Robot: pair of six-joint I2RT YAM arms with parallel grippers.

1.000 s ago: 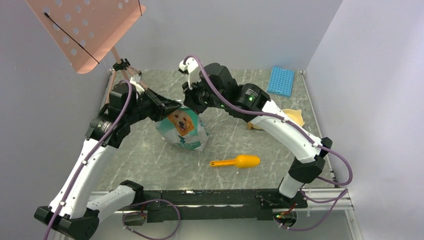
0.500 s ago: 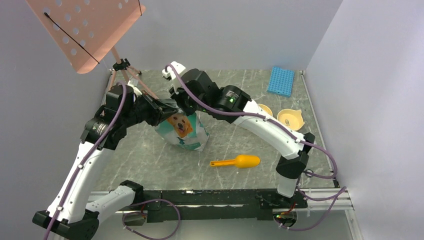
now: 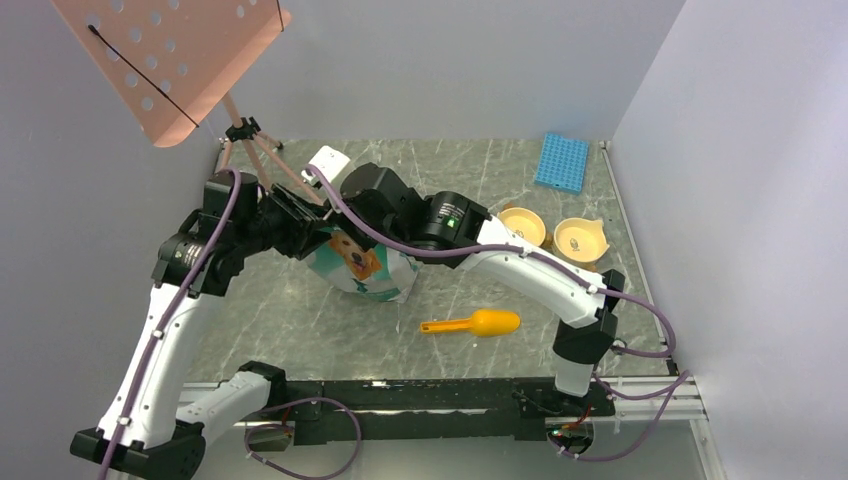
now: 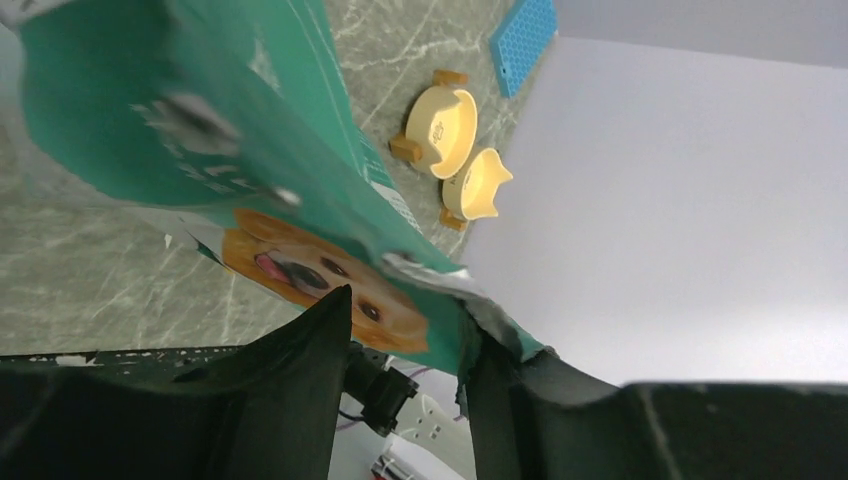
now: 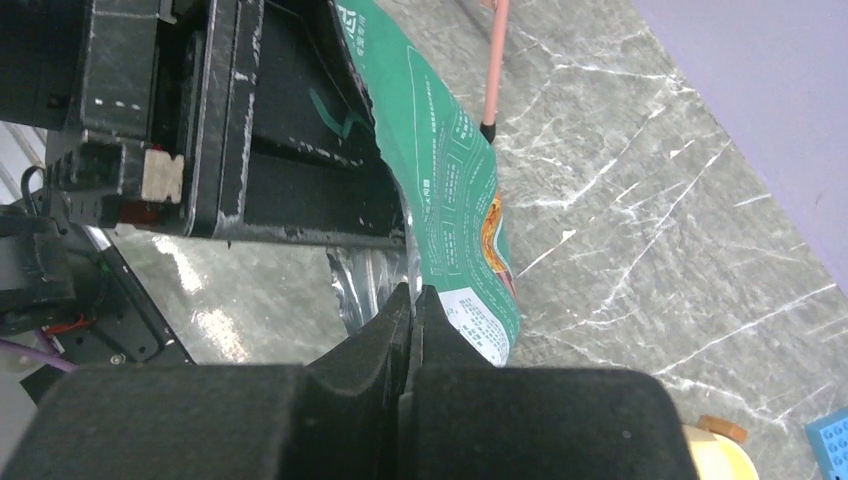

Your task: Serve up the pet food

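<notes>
The green and silver dog-picture bag (image 3: 362,262) stands mid-table, its top pulled toward the left. My right gripper (image 3: 345,215) is at the bag's top; in the right wrist view its jaws (image 5: 412,295) are shut on the thin edge of the bag (image 5: 450,210). My left gripper (image 3: 298,222) sits just left of the bag's mouth. In the left wrist view it (image 4: 410,330) stands open, with the torn edge of the bag (image 4: 200,140) resting against one finger (image 4: 495,370). The pet food is hidden. An orange scoop (image 3: 472,323) lies in front of the bag.
Two yellow bowls (image 3: 523,226) (image 3: 581,238) stand right of the bag, also the bowls (image 4: 440,128) (image 4: 478,185) in the left wrist view. A blue rack (image 3: 561,161) lies at the back right. A pink music stand (image 3: 170,60) rises at the back left.
The right arm swung left onto the bag's top and its jaws closed on the edge. The left gripper drew back left and opened. The bag's top tilted left.
</notes>
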